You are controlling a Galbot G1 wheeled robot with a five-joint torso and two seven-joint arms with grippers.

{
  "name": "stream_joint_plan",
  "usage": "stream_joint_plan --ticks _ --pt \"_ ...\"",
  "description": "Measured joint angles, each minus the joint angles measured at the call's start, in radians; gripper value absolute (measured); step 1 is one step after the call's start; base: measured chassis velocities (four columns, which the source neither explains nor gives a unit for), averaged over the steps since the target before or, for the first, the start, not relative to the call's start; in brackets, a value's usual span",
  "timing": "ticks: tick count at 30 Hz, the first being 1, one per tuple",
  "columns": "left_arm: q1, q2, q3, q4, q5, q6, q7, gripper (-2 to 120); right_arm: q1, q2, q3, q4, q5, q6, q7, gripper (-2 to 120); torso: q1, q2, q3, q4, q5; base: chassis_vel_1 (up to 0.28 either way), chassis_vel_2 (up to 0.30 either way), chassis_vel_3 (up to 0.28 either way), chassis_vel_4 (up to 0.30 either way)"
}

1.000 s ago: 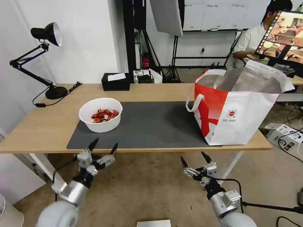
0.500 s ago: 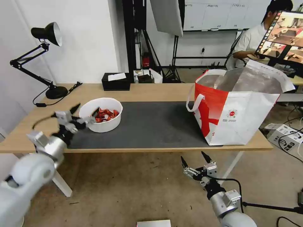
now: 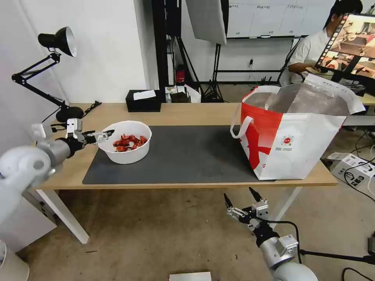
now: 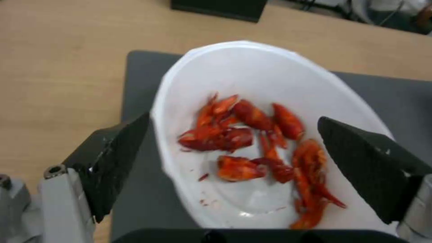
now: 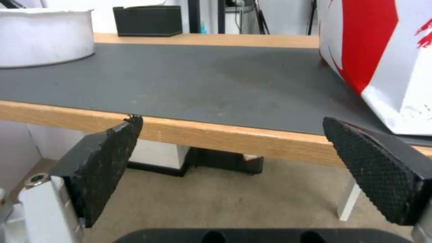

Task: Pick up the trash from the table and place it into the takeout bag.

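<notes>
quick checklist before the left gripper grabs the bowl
1. Left gripper open: ok.
2. Fingers straddle the rim of the white bowl: ok; one finger outside, the other over the inside.
3. Bowl upright on the grey mat, shell scraps inside: ok.
4. Takeout bag upright, mouth open: ok.
5. Mat bare between bowl and bag: ok.
6. Right gripper parked in front of the table edge: ok.

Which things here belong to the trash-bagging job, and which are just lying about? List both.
Part of the job:
- white bowl of red shell scraps, on the table
- takeout bag, standing open
- left end effector, open at the bowl's rim
- right end effector, open, in front of the table edge

Just lying about:
- black tissue box
- desk lamp
</notes>
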Motion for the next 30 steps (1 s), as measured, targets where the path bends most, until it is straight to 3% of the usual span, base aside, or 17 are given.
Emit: stream_joint_plan --ticks 1,4,5,7,12,30 --pt "0.000 0.000 0.000 0.000 0.000 0.000 0.000 100 0.000 0.000 0.000 0.000 0.000 0.000 0.000 100 0.000 0.000 0.000 0.0000 0.0000 0.000 0.000 0.000 0.000" --pt "-0.105 -0.013 0.089 0.049 -0.048 0.064 -0.104 100 0.000 0.000 0.000 0.000 0.000 0.000 0.000 100 0.000 0.000 0.000 0.0001 -0.0001 0.000 0.000 0.000 0.000" --pt "-0.105 -0.013 0.089 0.049 -0.048 0.064 -0.104 100 0.000 0.000 0.000 0.000 0.000 0.000 0.000 100 0.000 0.000 0.000 0.0001 -0.0001 0.000 0.000 0.000 0.000" --pt "-0.162 -0.029 0.137 0.079 -0.069 0.089 -0.162 100 0.000 0.000 0.000 0.000 0.000 0.000 0.000 100 0.000 0.000 0.000 0.0000 0.0003 0.000 0.000 0.000 0.000" --pt "-0.225 -0.064 0.192 0.123 -0.102 0.119 -0.229 100 0.000 0.000 0.000 0.000 0.000 0.000 0.000 100 0.000 0.000 0.000 0.0000 0.0001 0.000 0.000 0.000 0.000" --pt "-0.318 -0.144 0.275 0.206 -0.197 0.170 -0.370 100 0.000 0.000 0.000 0.000 0.000 0.000 0.000 100 0.000 0.000 0.000 0.0000 0.0002 0.000 0.000 0.000 0.000"
